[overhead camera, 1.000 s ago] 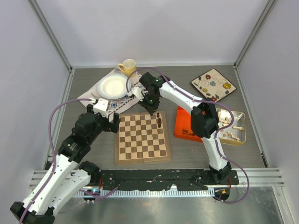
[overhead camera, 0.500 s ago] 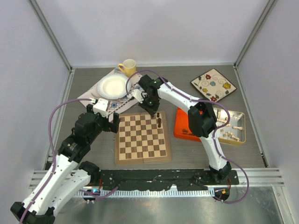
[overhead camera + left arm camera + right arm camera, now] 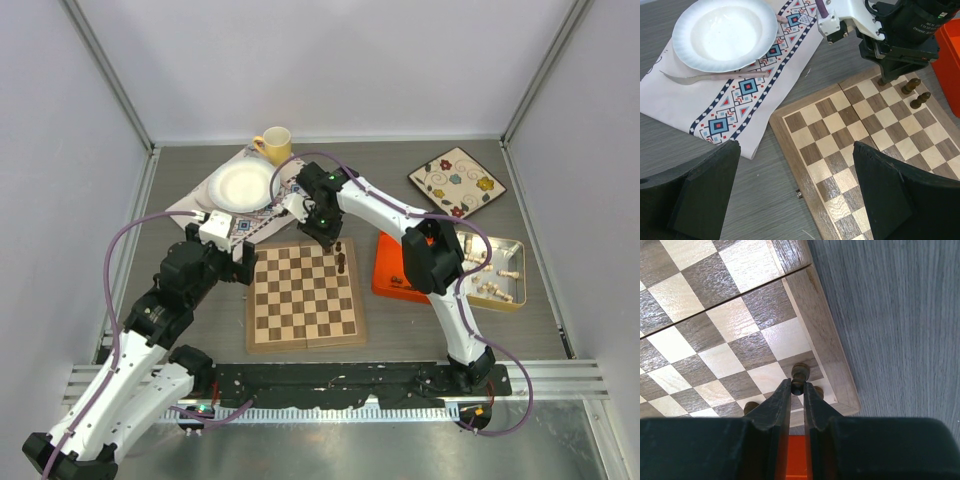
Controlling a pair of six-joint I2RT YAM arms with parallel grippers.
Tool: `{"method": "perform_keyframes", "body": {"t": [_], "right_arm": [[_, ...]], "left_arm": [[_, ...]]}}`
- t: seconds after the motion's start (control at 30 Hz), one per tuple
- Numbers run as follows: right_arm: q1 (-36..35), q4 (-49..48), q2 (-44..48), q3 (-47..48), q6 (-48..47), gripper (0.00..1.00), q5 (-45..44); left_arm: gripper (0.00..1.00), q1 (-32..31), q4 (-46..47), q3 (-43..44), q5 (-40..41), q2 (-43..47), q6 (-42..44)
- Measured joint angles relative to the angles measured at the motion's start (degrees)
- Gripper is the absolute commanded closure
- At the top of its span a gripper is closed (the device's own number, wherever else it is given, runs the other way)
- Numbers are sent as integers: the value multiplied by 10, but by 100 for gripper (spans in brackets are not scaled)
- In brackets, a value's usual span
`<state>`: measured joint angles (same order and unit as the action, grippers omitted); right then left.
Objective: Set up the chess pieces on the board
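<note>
The board [image 3: 305, 295] lies flat between the arms. My right gripper [image 3: 798, 388] is shut on a dark chess piece [image 3: 800, 373] over the board's far right corner, and I cannot tell whether the piece touches the square below. Two other dark pieces [image 3: 342, 247] [image 3: 343, 264] stand on the right edge squares beside it. In the left wrist view they show as one dark piece [image 3: 911, 86] and another [image 3: 920, 100] next to the right gripper [image 3: 885, 80]. My left gripper [image 3: 802, 192] hangs wide open and holds nothing, above the board's left edge [image 3: 805, 165].
An orange tray [image 3: 392, 268] with dark pieces sits right of the board. Beyond it a metal tin [image 3: 497, 272] holds pale pieces. A floral plate [image 3: 456, 181] lies at the far right. A white plate [image 3: 244, 185] on a patterned cloth [image 3: 200, 205] and a yellow mug [image 3: 274, 144] are at the far left.
The right arm's elbow and wrist shifted slightly left a second ago and then held still, the gripper staying shut on the dark piece. The left arm has not moved.
</note>
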<state>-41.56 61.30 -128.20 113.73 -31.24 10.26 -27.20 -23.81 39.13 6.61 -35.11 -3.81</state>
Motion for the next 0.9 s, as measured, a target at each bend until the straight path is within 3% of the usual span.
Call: {"method": "perform_keyframes", "body": {"t": [0.4,0.7,0.9], "right_arm": [[-4,1,0,-1,2,64,1],[-4,9,12,59,4,62,6],[-4,10,72,52,3,62,9]], "left_arm": [[1,2,0,0,-2,0,0],[0,2,0,0,-2,0,0],[0,3,5,0,-11,4,-8]]}}
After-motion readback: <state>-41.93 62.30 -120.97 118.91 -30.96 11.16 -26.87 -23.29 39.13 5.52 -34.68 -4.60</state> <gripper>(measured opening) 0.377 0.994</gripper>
